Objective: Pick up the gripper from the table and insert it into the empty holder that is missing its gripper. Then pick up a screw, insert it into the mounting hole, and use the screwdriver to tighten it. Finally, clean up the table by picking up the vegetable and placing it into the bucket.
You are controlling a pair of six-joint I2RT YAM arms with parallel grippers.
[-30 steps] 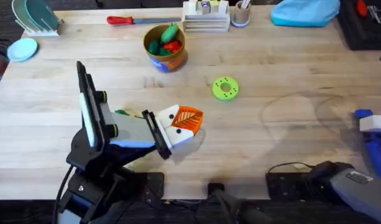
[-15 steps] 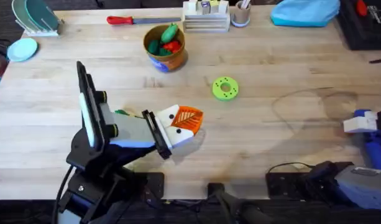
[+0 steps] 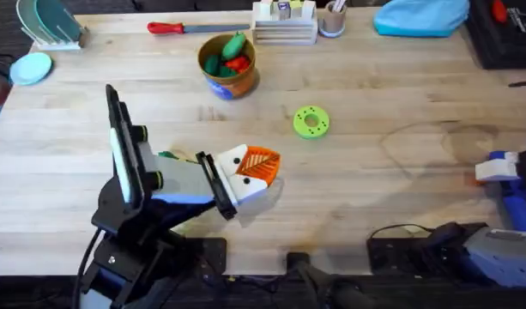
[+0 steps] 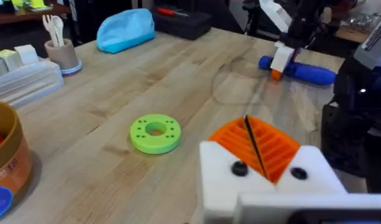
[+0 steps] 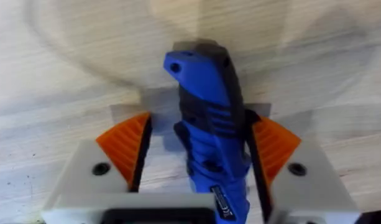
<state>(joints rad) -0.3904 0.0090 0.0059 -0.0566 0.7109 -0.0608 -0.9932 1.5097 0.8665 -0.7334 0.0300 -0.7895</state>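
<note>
The blue screwdriver [image 3: 518, 208] lies on the table at the far right edge. My right gripper [image 3: 491, 169] is open and straddles its handle [image 5: 206, 112], with a gap at one finger [image 5: 125, 146]. The left wrist view shows that gripper [image 4: 278, 65] over the screwdriver [image 4: 302, 70] too. My left gripper [image 3: 261, 163] is shut and empty, low over the table's middle left, its pads [image 4: 255, 146] pressed together. The dark-green vegetable [image 3: 166, 155] with its tan end peeks out behind the left arm. The bucket [image 3: 228, 83] stands at the back with green and red toy vegetables in it. The loose gripper, empty holder and screw are out of view.
A green ring disc [image 3: 311, 121] lies mid-table, right of the bucket. Along the far edge are a red-handled screwdriver [image 3: 168, 27], a clear box [image 3: 284, 31], a cup [image 3: 333, 19] and a blue bundle [image 3: 421, 17]. A dish rack [image 3: 48, 21] stands back left.
My right gripper has shifted a little to the left along the screwdriver at the table's right edge. The left arm has not moved.
</note>
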